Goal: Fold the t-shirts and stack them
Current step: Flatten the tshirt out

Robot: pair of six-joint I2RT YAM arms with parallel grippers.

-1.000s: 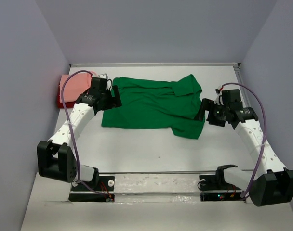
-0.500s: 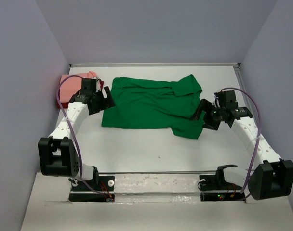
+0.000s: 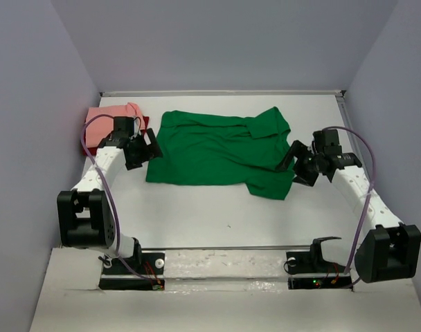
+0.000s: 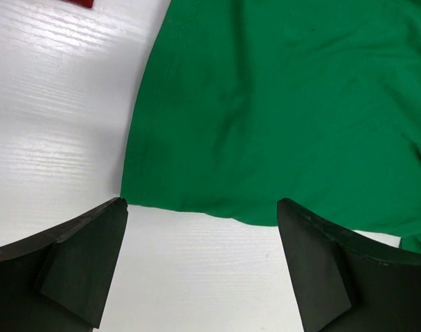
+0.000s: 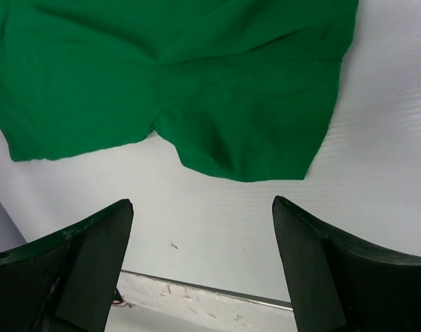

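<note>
Top external view first: the green t-shirt (image 3: 221,152) is seen spread across the middle of the table (image 3: 217,214), rumpled rather than flat, with a sleeve thrown out at the far right and a lobe of cloth reaching toward the near right; over in the far left corner the salmon pink t-shirt (image 3: 103,117) is found lying in a compact pile on top of the dark red t-shirt (image 3: 84,146), of which only an edge is shown. The left gripper (image 3: 145,149) is placed just beside the green shirt's left edge, between it and the pile; its jaws are spread wide and nothing is gripped. From the left wrist, the shirt's near left corner is framed just beyond the parted fingertips, with white table below it and a sliver of dark red caught at the top left. The right gripper (image 3: 297,162) is set just beside the shirt's near right lobe, jaws wide apart and closed on nothing; from the right wrist, that lobe's rounded edge is seen ahead of the tips, apart from them, with bare table in between.
</note>
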